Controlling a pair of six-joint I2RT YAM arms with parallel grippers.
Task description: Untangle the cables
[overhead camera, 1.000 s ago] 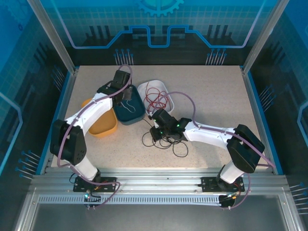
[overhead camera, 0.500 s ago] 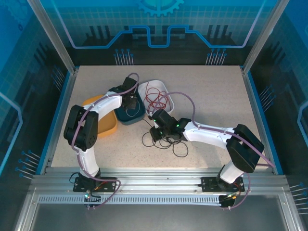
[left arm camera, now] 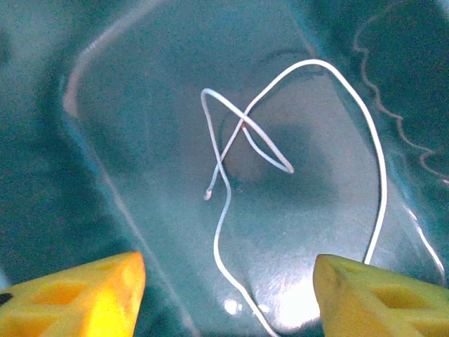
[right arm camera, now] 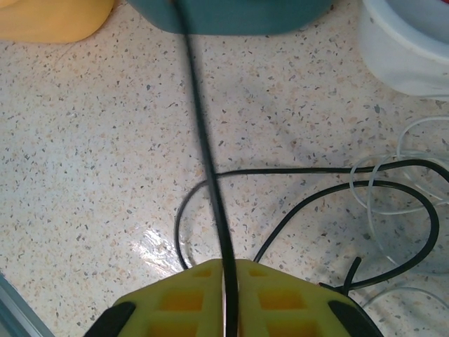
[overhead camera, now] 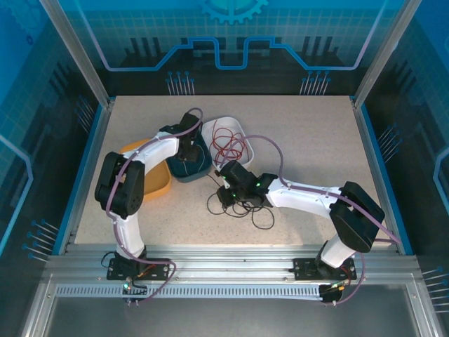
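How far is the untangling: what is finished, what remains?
Done: red cable lies in the white bin, white cable in the teal bin under the open left gripper. In hand: right gripper pinches the black cable. Remaining: its loops on the table cross each other.

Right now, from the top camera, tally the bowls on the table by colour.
Orange bowl: 1
Teal bowl: 1
White bowl: 1
Total: 3
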